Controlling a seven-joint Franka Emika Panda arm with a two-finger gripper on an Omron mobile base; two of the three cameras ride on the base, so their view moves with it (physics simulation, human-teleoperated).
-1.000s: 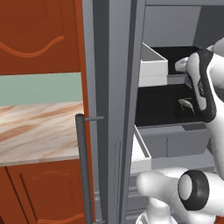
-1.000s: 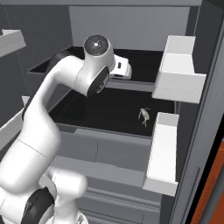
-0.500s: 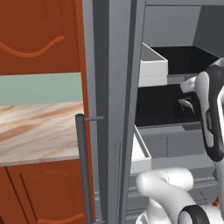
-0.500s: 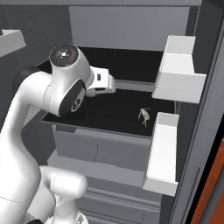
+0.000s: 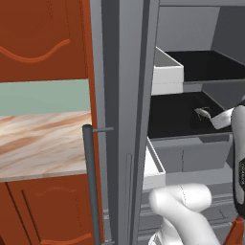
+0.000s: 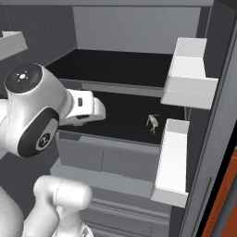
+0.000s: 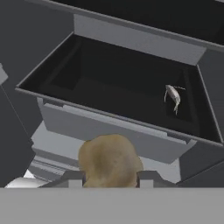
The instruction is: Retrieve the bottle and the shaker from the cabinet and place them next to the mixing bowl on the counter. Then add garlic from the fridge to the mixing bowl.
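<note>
Carrying the garlic (image 7: 110, 159) out of the fridge looks to be the step in hand, and from where I stand the thing to watch is the open fridge door (image 5: 125, 119). At far left the marble counter (image 5: 40, 143) runs beneath the red cabinets, with the door's dark handle (image 5: 89, 186) just beside it. The arm should swing wide of that door edge and keep the bulb level until the mixing bowl comes into sight; I cannot see the bowl from here.

Moving right, the dark fridge shelf (image 6: 125, 118) holds a small pale scrap (image 6: 152, 122) near its right side, close to the white door bins (image 6: 175, 157). The tool (image 7: 109, 177) sits in front of the shelf's near edge, its fingertips (image 7: 73, 178) narrowed on the tan, rounded garlic, which sits between them.

Compared with a second ago, the arm has drawn back and lowered: its wrist was then up over the shelf and is now nearer the base, clear of the interior.
</note>
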